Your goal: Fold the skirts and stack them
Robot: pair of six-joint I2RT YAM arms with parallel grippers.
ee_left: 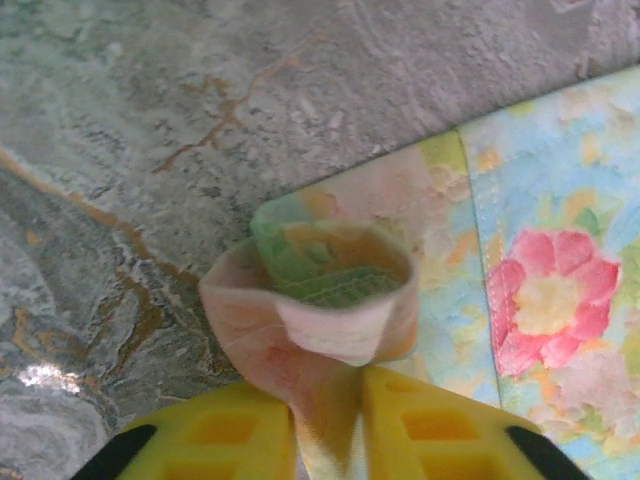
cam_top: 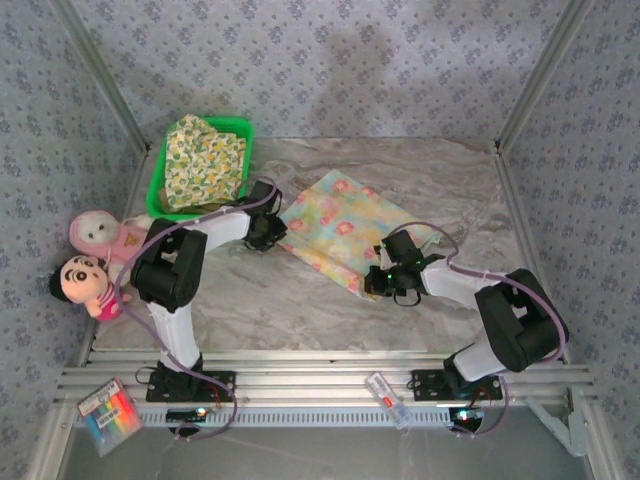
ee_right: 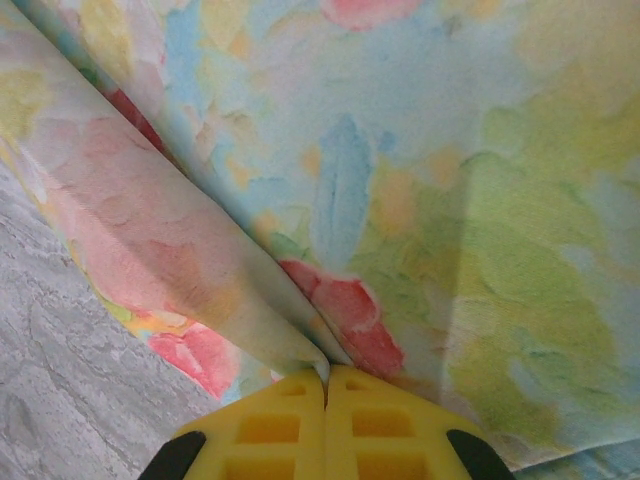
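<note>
On the table, middle to far: the pastel skirt [cam_top: 345, 225] is laid out flat on the marble-patterned table [cam_top: 300, 310], set at a slant, with its near-right part slightly rumpled.
Left gripper [cam_top: 265, 232]: it is closed on the skirt's left corner. In the left wrist view, cloth is pinched between the yellow fingers [ee_left: 240, 430] and a small loop of hem is pushed up just past them.
Right gripper [cam_top: 385, 280]: it is shut on the skirt's near edge. In the right wrist view, the fingers [ee_right: 270, 430] are pressed together and a crease of the print [ee_right: 400, 150] runs out from their tips.
Floral skirt [cam_top: 205, 160]: it is bunched in the green basket [cam_top: 158, 195] at the far left, untouched. What lies under it cannot be made out.
Plush dolls [cam_top: 95, 255]: two are propped at the left edge, well apart from the work.
Step in hand: the first fold of the pastel skirt is judged to be starting, with both holds taken and no cloth raised clear of the table. No folded pile is to be seen, so most of the task is judged undone.
Next move: both held points would need to be lifted together and carried over to the opposite edge, with the cloth kept evenly taut so that the fold falls straight and the left corner is not dragged into a twist.
Writing: a colourful packet [cam_top: 110, 415] and a small tag [cam_top: 388, 398] lie on the near rail. Print is present on both, but too small to be read.
</note>
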